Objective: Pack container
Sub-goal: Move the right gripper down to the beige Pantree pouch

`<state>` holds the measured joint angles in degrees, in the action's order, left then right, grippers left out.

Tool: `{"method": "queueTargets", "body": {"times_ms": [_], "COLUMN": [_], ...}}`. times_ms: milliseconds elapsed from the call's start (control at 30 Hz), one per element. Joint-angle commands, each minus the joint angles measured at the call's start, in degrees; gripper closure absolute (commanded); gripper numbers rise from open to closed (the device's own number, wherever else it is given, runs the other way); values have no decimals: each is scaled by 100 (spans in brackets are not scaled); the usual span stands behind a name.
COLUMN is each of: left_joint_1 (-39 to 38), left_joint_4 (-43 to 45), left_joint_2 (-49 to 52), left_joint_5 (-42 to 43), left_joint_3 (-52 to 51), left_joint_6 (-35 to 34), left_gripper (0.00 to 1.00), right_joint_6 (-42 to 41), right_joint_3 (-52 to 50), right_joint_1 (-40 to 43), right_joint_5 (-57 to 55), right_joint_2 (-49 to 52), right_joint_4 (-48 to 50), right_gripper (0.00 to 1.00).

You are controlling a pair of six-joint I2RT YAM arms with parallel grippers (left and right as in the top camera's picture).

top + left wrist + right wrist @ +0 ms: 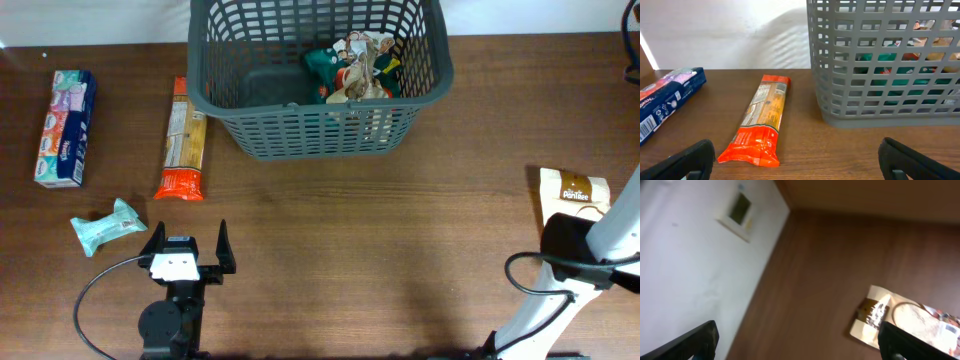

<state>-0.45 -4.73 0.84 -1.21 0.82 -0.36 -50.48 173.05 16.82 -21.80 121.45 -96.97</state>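
The container [320, 125], a large dark grey lattice basket, stands at the back middle and holds green and patterned packets [355, 68]. It also shows in the left wrist view [880, 107]. My left gripper [188, 250] is open and empty near the front left, in the left wrist view [797, 162] facing a long orange packet [762, 120] [183, 138]. My right gripper [800, 340] is open and empty at the right edge, beside a tan and white packet [573, 192] [900, 317]; its fingertips are hidden in the overhead view.
A blue box [66, 126] [665, 97] lies at far left. A small mint green packet [108, 226] lies by the left gripper. A black cable [95, 290] loops from the left arm. A white wall [695, 265] borders the table.
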Motion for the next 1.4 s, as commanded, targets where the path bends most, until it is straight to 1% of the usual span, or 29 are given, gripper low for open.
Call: {"method": "queueTargets", "body": {"times_ms": [0, 200, 367, 533, 700, 833, 1000, 1200, 1367], "left_joint_1": [9, 9, 9, 9, 9, 9, 9, 9, 9], "left_joint_4": [-4, -4, -4, -4, -4, -4, -4, -4, -4], "left_joint_2": [-55, -55, -55, -55, -55, -55, -55, -55, -55], "left_joint_5": [61, 61, 61, 61, 61, 61, 61, 61, 61], "left_joint_3": [-31, -31, -31, -31, -31, -31, -31, -31, -31], "left_joint_6": [87, 87, 87, 87, 87, 87, 87, 87, 87], "left_gripper": [1, 1, 1, 1, 1, 1, 1, 1, 1], "right_joint_6": [-101, -153, -546, -990, -1008, -1005, -953, -326, 433], "right_joint_3": [-533, -1993, -3351, -4616, -5532, -5912, -5960, -5965, -5965], "right_joint_1": [188, 577, 1025, 1591, 2055, 2269, 2288, 2140, 2028], "right_joint_5": [72, 63, 63, 393, 745, 752, 804, 811, 839], "right_joint_2": [-33, -35, -35, -35, -35, -33, -33, -31, -31], "right_joint_4": [-37, -37, -37, -37, -37, -37, 35, 411, 859], "right_gripper": [1, 1, 1, 1, 1, 1, 1, 1, 1]}}
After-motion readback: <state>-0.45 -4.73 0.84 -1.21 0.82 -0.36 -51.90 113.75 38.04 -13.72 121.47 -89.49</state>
